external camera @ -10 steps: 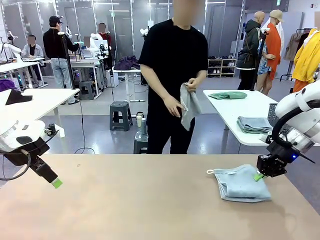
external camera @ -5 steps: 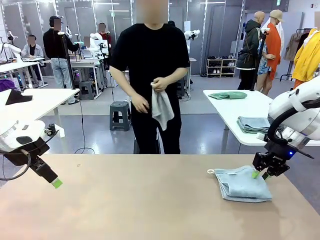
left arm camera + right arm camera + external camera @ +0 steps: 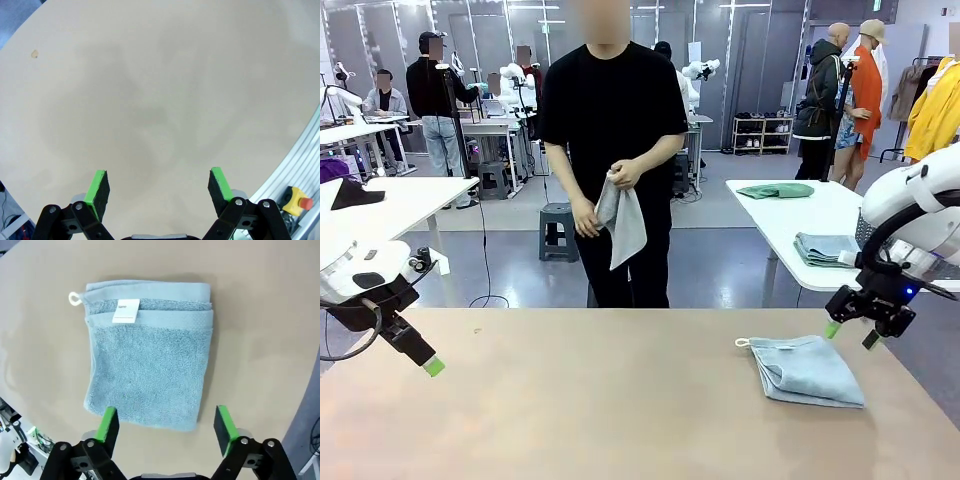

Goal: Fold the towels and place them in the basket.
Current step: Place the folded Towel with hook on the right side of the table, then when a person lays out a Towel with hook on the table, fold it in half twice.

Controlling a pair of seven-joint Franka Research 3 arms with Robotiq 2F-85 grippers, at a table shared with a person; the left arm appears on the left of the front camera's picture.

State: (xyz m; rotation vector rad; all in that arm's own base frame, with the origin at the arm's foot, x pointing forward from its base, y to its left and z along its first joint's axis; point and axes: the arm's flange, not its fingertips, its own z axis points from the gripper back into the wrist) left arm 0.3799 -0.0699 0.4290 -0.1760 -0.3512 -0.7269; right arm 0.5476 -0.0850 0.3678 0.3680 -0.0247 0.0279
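I see left claw [image 3: 432,366] lower left, spread wide over bare table [image 3: 620,400]. Person [image 3: 610,110] top centre holds grey towel [image 3: 623,225]. Blue towel [image 3: 810,370] folded flat, lower right. Right claw [image 3: 850,334] wide, empty, just above its upper-right edge.

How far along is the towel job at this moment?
Done: the blue towel lies folded on the table. The right jaws stand open just by it, holding nothing; the left jaws are open too, over bare table. In hand: the person holds a pale towel, which hangs unfolded. Left: fold that one and stow both; neither is put away yet.
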